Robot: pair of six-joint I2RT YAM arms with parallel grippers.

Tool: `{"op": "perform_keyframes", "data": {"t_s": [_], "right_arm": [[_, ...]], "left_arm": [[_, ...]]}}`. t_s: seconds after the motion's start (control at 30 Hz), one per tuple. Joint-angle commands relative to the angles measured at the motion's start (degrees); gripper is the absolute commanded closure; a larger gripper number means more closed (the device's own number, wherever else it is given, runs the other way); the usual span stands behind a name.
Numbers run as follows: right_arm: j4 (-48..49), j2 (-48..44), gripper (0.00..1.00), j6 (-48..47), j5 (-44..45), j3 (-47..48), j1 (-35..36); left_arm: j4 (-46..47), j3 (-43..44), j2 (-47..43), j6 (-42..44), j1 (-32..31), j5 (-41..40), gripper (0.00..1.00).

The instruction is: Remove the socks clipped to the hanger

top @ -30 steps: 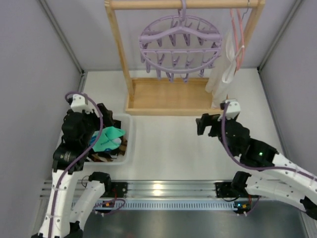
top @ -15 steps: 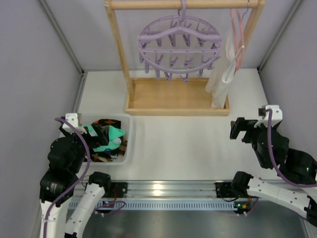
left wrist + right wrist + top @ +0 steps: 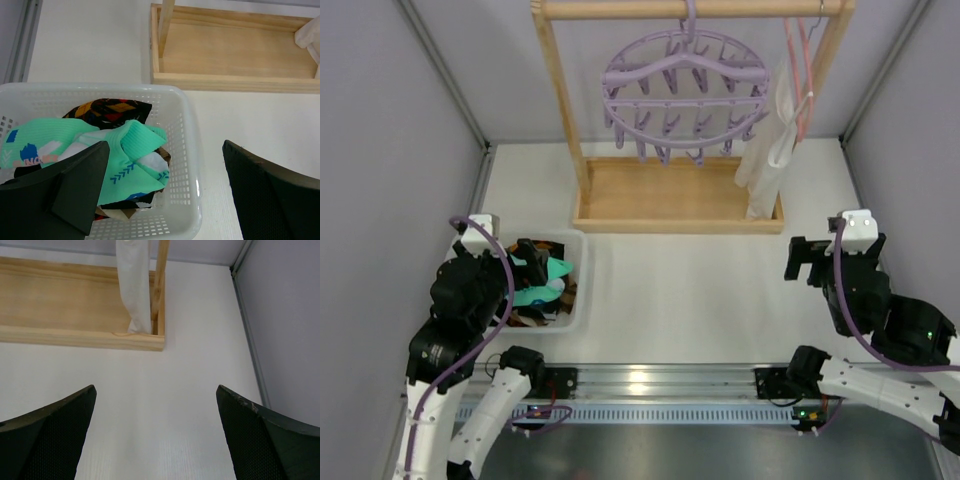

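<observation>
Hovering your left gripper above the white mesh basket, you have its fingers spread wide with nothing between them. The socks lie heaped just beneath, a teal-and-white one on top and an argyle one behind it. If you lower or swing that arm carelessly, a finger could hook the top sock and drag it over the rim, or shove the basket, which looks light enough to slide.

Your right gripper is likewise spread and empty over bare table, near the corner of the wooden rack. The long white cloth hangs there. A sweep forward could snag that cloth or knock the post.

Farther out, the lavender hanger hangs from the top rail. No sock shows on its clip pegs, though they overlap, so I judge the job probably finished. Another reach would only set it swinging or unhook it.
</observation>
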Motion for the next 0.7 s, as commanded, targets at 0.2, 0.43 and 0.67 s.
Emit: {"op": "perform_keyframes", "data": {"t_s": [0.2, 0.43, 0.67], "right_arm": [[2.7, -0.2, 0.01, -0.9, 1.6, -1.1, -0.4], [2.7, -0.4, 0.01, -0.1, 1.3, -1.4, -0.4], [4.1, -0.6, 0.01, 0.3, 1.0, -2.4, -0.4]], "left_arm": [[3.8, 0.1, 1.1, -0.6, -0.2, -0.7, 0.02], [3.8, 1.0, 1.5, -0.8, -0.2, -0.9, 0.02], [3.9, 1.0, 1.4, -0.8, -0.2, -2.4, 0.02]]}}
